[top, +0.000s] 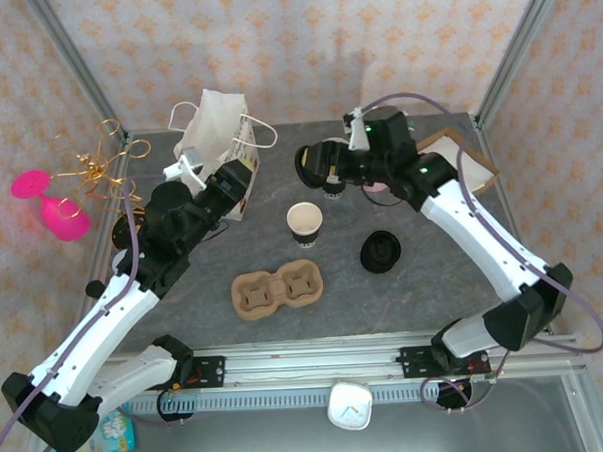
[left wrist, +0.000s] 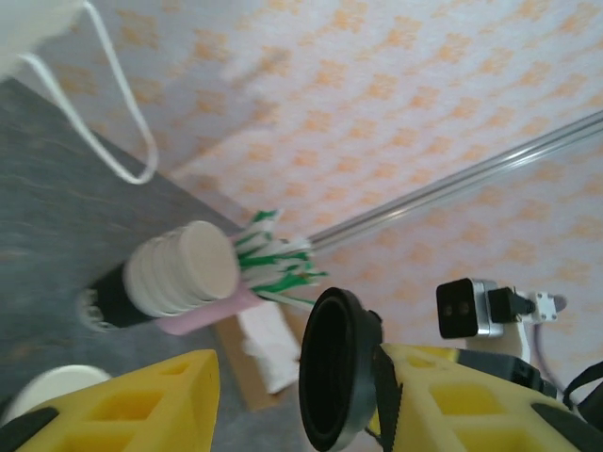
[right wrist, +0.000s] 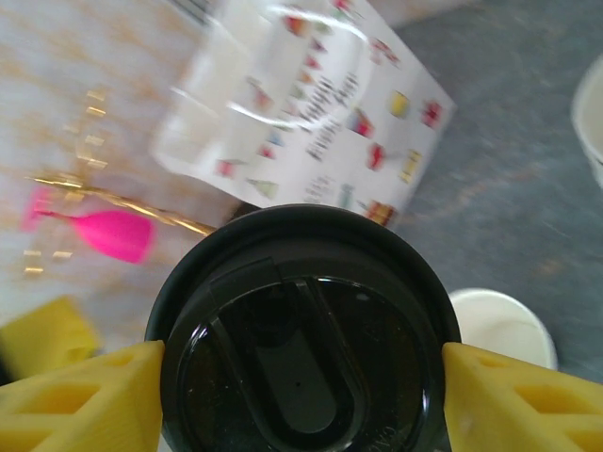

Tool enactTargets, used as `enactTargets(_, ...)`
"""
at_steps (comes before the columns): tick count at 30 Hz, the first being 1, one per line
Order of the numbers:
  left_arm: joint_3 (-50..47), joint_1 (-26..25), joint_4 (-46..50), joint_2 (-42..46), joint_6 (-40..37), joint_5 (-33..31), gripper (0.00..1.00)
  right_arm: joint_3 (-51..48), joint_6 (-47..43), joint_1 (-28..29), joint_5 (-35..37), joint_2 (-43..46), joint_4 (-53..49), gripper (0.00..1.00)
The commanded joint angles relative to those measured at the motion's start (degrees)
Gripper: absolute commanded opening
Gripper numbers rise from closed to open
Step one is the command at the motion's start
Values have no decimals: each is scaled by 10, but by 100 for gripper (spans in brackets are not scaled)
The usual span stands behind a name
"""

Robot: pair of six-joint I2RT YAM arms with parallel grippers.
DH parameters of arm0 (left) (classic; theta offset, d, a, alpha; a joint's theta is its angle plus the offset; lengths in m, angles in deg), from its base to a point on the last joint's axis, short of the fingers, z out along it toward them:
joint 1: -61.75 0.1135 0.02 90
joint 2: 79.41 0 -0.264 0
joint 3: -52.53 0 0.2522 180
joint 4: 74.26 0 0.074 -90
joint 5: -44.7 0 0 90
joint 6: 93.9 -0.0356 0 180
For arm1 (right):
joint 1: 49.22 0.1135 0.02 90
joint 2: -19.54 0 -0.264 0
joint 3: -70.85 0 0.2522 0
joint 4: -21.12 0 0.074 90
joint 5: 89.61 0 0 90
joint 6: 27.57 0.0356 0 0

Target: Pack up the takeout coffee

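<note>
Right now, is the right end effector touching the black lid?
Touching. Right wrist view: the black lid sits clamped in the right end effector, its rim against both yellow fingers, no gap.

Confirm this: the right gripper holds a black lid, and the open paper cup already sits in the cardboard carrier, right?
The right gripper does hold a black lid, but the open paper cup stands on the table beyond the cardboard carrier, whose slots are empty, as the top view shows.
</note>
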Motion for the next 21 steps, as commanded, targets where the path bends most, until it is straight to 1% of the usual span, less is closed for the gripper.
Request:
enactTargets(1,-22,5,99,25,-83,-58,46,40,-49,31,128,-28,-91,71)
enactTargets(5,-32,5,140,36,-113,-72,46,79,-62,65,208,-83,-160,70)
enactTargets(11,-73,5,166,77,-119,-92,46,113,-66,114,304,-141,-218,69)
enactTargets(16,-97,4,184,109,-114,-113,46,132,-63,138,317,-184,-227,69)
enactTargets(18,-103,5,183,117,-114,-113,46,148,-64,151,333,-206,-240,68)
enactTargets(21,-104,5,191,120,-120,-114,46,164,-65,155,340,-232,-258,68)
